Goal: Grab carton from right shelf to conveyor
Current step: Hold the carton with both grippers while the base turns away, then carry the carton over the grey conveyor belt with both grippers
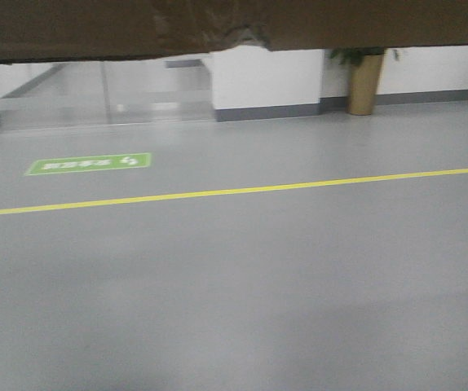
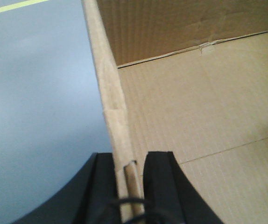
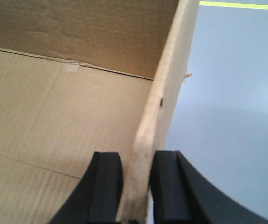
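The carton (image 2: 204, 121) is brown corrugated cardboard, matt, with fine ribbing showing through its inner faces. The wall pinched between the jaws of the left gripper (image 2: 133, 186) has a raw, fibrous cut edge. The wall between the jaws of the right gripper (image 3: 136, 182) looks paler and scuffed. The fingers (image 2: 159, 186) are black, matt and smooth, plastic or rubber. Outside the jaws, the floor (image 1: 234, 285) is smooth grey with a faint sheen.

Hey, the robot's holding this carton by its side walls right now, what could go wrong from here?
The left claw and right claw each pinch just one thin cardboard wall of the carton, so a wall may bend or slip out. The carton also blocks the top of the front view, so obstacles ahead might go unseen.
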Controlling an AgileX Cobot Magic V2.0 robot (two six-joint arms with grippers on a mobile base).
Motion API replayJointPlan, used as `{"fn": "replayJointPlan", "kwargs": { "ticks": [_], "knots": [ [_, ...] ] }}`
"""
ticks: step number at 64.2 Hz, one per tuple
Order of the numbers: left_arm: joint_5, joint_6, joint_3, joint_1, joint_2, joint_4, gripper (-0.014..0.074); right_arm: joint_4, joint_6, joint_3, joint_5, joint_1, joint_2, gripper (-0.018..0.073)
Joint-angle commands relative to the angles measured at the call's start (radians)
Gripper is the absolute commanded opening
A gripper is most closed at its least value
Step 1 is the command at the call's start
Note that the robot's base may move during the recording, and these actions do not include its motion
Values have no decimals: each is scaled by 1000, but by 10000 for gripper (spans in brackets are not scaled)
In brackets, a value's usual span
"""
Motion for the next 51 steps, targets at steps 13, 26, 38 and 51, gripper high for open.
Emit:
{"fn": "replayJointPlan", "kwargs": {
  "ticks": [13,26,38,51],
  "knots": [
    [-45,9,-6,-13,-8,-47,-16,16,-17,-6,-73,6,-12,-65],
    [-45,9,-6,-13,-8,-33,-16,16,-17,-6,-73,6,-12,-65],
    [-45,9,-6,-13,-8,-33,-16,16,-17,-6,-73,6,-12,-65],
    [-45,9,-6,-13,-8,-33,-16,16,-17,-6,-73,6,-12,-65]
  ]
}}
